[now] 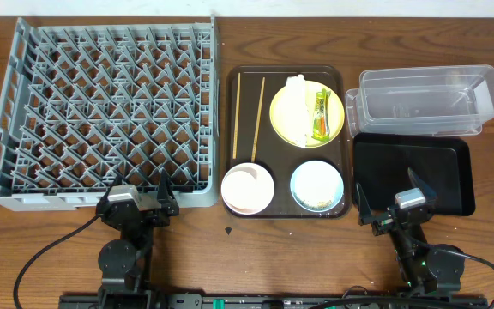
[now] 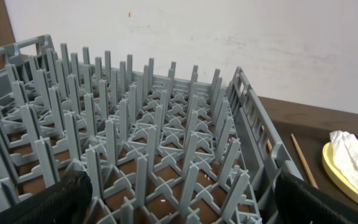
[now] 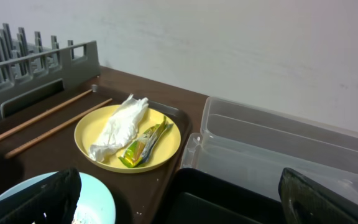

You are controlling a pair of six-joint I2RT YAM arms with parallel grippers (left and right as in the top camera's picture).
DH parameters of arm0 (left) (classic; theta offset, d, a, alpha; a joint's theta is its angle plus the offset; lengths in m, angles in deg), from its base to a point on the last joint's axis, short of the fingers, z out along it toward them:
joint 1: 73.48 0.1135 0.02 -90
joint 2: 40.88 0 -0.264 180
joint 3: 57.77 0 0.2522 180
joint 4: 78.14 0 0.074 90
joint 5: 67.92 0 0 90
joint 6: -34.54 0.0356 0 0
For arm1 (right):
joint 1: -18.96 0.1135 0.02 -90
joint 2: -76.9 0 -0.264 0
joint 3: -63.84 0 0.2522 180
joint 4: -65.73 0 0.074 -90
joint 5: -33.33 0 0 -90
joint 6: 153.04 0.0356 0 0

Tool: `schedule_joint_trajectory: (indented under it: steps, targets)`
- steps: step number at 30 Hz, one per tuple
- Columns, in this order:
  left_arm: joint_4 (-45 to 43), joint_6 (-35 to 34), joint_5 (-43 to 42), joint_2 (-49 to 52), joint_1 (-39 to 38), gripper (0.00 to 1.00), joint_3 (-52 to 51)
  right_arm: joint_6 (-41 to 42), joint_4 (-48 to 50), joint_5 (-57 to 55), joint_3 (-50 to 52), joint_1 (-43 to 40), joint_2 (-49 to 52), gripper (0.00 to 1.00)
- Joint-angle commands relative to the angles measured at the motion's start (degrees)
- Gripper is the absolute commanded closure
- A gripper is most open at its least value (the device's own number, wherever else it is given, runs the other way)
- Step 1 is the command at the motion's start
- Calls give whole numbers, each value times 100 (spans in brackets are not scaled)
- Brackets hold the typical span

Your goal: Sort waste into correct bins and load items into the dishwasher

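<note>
Two thin wooden chopsticks [image 1: 237, 116] lie side by side on the one dark brown serving tray [image 1: 274, 153]. Beside them, one round yellow plate [image 1: 337, 107] carries one crumpled white paper napkin [image 1: 294, 110] and one green-and-yellow sachet [image 1: 321, 116]. One pink bowl [image 1: 247, 189] and one light blue bowl [image 1: 317, 184] sit on the tray's near side. On the counter [image 1: 230, 257], one grey plastic dish rack [image 1: 101, 116] stands left; one clear plastic tub [image 1: 427, 101] and one black tray [image 1: 440, 172] stand right. Both the left tool [image 1: 137, 193] and the right tool [image 1: 388, 190] have their fingers apart.

pegs [image 1: 110, 103] crowd rack [image 1: 101, 198], clear tub [image 1: 418, 103] open-topped
</note>
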Motion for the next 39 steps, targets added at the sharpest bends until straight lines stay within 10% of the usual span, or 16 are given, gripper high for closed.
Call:
schedule_joint_trajectory:
  steps: [1,39]
  targets:
    - [262,-28,94,-4,24,6,-83,-59,-28,-9,7,-26,-31,1]
    - [254,-2,219,-4,24,6,-83,-61,26,-9,7,-26,-31,1]
